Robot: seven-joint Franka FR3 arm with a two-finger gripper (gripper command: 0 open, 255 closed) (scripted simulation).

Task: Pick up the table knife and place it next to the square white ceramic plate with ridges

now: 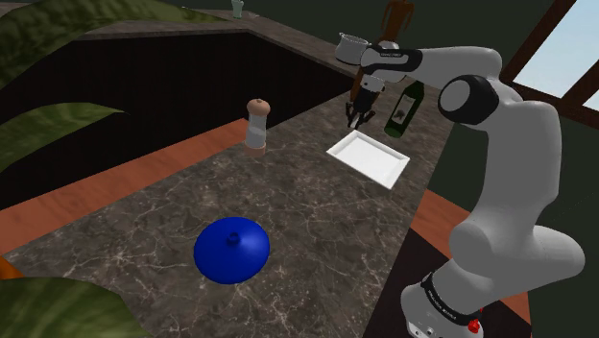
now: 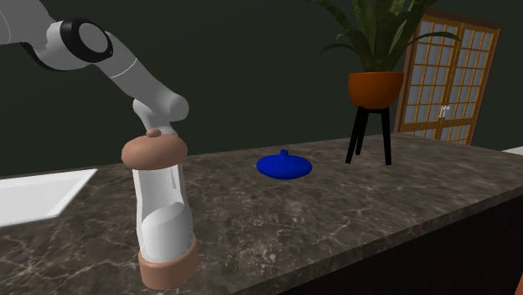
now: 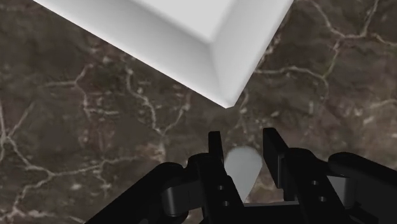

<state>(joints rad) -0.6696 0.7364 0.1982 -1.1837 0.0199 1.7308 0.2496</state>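
The tool (image 3: 243, 136), closed narrowly on the pale table knife (image 3: 243, 168) beside the white plate's (image 3: 172, 32) corner above the surface (image 3: 76, 127), risked the thinly pinched blade slipping and landing on the countertop.

Dim and even overall. Brightest at the window (image 1: 580, 50), upper right of the shoulder view. Soft grey shading along the plate (image 3: 159, 19) rim.

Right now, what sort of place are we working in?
Probably a home kitchen: a dark marbled countertop carries a grinder, a square white plate and a dark bottle.
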